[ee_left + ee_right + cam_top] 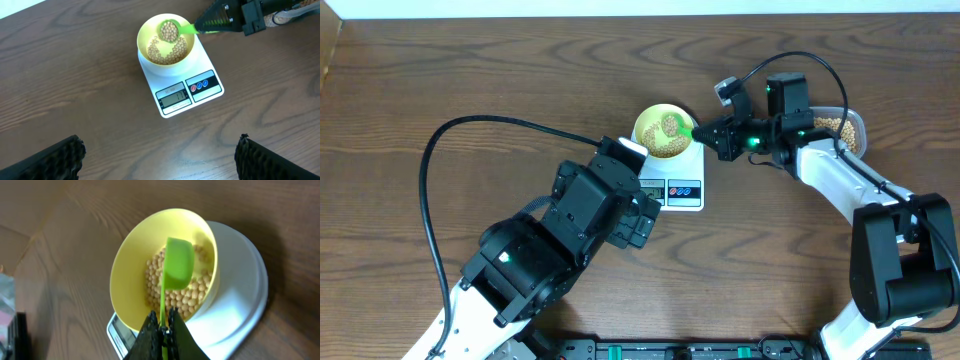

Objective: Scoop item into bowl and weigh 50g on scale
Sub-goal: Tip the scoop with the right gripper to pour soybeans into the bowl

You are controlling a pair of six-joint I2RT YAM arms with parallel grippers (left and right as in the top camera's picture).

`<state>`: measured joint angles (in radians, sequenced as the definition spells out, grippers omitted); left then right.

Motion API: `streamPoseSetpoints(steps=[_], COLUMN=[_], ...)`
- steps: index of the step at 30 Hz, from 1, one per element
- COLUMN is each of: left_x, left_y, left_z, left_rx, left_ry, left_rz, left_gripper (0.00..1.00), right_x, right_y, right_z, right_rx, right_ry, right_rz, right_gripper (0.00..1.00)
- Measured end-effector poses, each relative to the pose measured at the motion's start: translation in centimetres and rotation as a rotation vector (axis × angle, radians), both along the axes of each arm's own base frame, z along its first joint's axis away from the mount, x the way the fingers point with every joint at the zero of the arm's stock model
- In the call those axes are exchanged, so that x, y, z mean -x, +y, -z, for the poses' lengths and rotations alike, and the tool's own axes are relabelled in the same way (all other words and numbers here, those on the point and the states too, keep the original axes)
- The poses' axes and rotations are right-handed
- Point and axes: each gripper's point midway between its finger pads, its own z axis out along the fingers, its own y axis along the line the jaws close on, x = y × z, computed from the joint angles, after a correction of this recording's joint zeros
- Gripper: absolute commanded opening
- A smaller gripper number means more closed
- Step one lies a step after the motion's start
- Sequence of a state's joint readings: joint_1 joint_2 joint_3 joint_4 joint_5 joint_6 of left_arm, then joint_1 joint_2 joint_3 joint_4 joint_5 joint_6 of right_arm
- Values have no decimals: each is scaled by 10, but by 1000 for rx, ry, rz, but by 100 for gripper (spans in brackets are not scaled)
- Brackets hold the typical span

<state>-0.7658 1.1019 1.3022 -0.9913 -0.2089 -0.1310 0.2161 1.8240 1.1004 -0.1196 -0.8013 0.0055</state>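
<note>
The pale yellow bowl (650, 122) (142, 37) (125, 270) stands on the white scale (687, 190) (202, 60) (235, 305) and has a layer of tan beans (172, 52) (185, 297) in it. My right gripper (705, 133) (164, 322) is shut on the thin handle of a green scoop (672, 125) (169, 31) (179, 262). The scoop's cup hangs over the bowl with beans in it. My left gripper (630, 205) (160, 160) is open and empty, above bare table in front of the scale's display (172, 96).
A clear tub of beans (840, 125) (282, 17) sits right of the scale, partly behind the right arm. The left arm (550, 240) overlaps the scale's left edge in the overhead view. A cable (430, 170) loops over the table at the left.
</note>
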Motion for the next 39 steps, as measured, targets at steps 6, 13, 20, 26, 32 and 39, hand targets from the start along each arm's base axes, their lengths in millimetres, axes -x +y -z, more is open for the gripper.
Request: streamPoseSetpoints(steps=[6, 13, 20, 26, 32, 39], left_x=[0, 0, 0, 0, 0, 0], left_y=[0, 0, 0, 0, 0, 0], left_z=[0, 0, 0, 0, 0, 0], left_rx=[0, 0, 0, 0, 0, 0], left_ry=[0, 0, 0, 0, 0, 0], left_rz=[0, 0, 0, 0, 0, 0], left_gripper=[98, 98, 98, 98, 98, 98], right_x=[7, -1, -4, -3, -5, 0], right_y=[11, 22, 25, 32, 33, 31], right_z=[-2, -19, -25, -33, -40, -52], right_rx=[133, 250, 395, 507, 602, 696], right_ry=[-10, -113, -175, -235, -278, -290], right_rz=[-64, -109, -122, -146, -142, -150], right_gripper=[1, 1, 1, 1, 1, 1])
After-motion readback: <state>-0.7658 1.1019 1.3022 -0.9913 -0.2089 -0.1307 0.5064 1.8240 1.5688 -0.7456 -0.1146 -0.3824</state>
